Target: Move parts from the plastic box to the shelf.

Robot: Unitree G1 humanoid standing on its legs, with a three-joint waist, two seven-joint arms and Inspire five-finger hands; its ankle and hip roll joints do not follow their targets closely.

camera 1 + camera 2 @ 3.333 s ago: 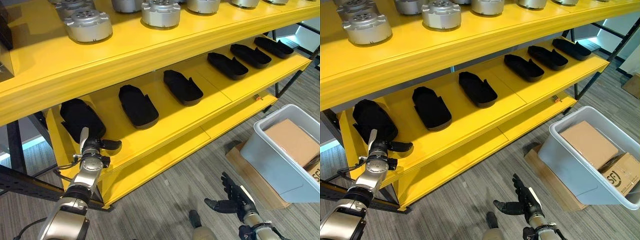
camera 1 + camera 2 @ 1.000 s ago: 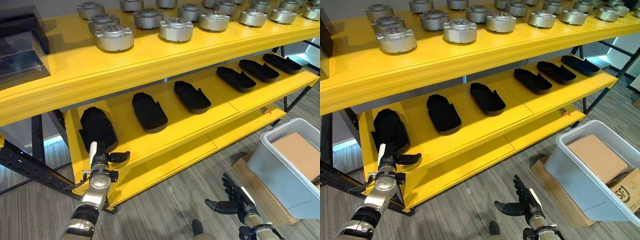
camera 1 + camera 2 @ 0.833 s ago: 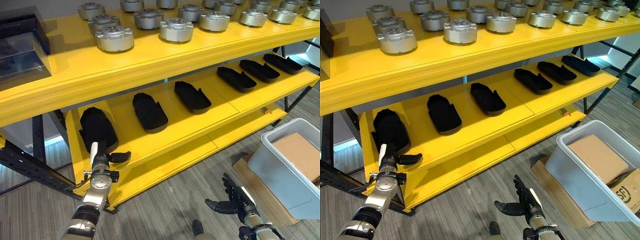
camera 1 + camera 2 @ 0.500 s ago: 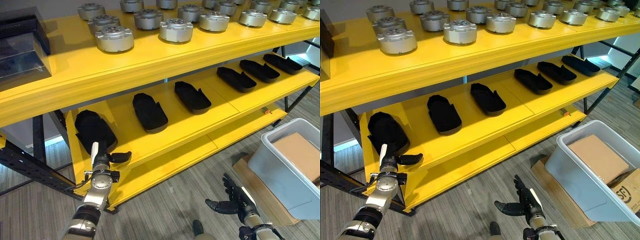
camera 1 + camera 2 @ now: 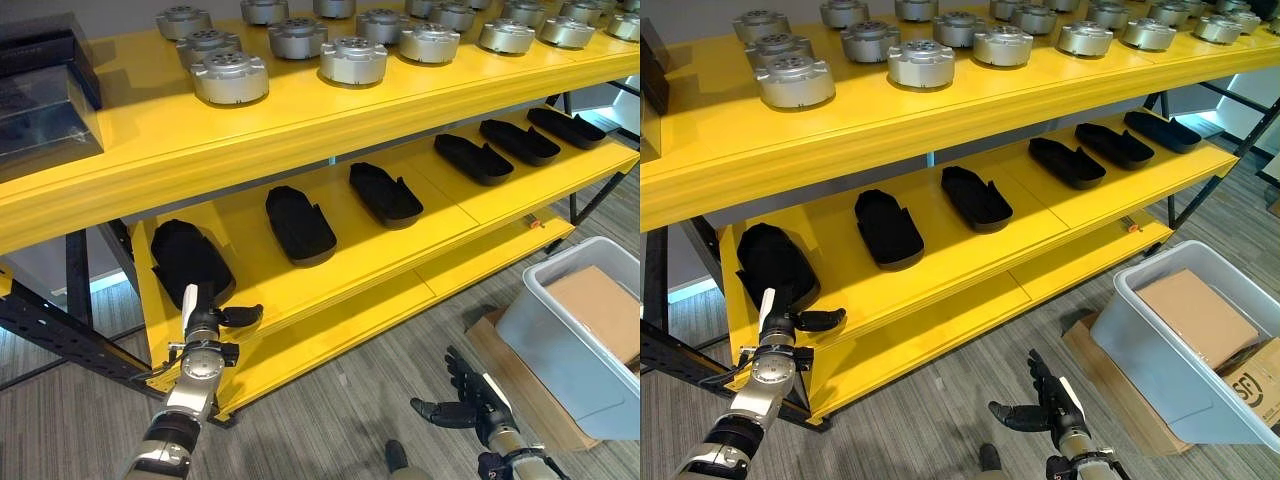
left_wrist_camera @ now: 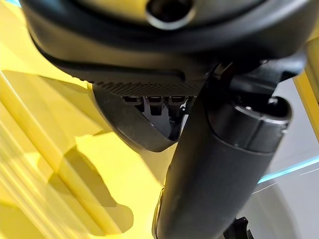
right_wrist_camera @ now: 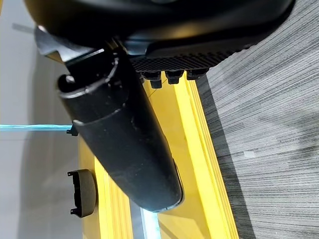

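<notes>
The yellow shelf (image 5: 300, 130) spans my view, with black parts lined along its middle level, and the leftmost black part (image 5: 187, 262) lies at that level's left end, apparently set there to extend the row. The plastic box (image 5: 560, 335) sits on the floor to the right holding cardboard. My left hand (image 5: 208, 318) hovers just before that part with thumb spread and fingers relaxed, empty; my right hand (image 5: 462, 402) hangs low over the floor, fingers apart, holding nothing.

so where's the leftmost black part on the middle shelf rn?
The leftmost black part lies at the middle shelf's left end in the eye views, just beyond the left hand, with another black part to its right.
</notes>
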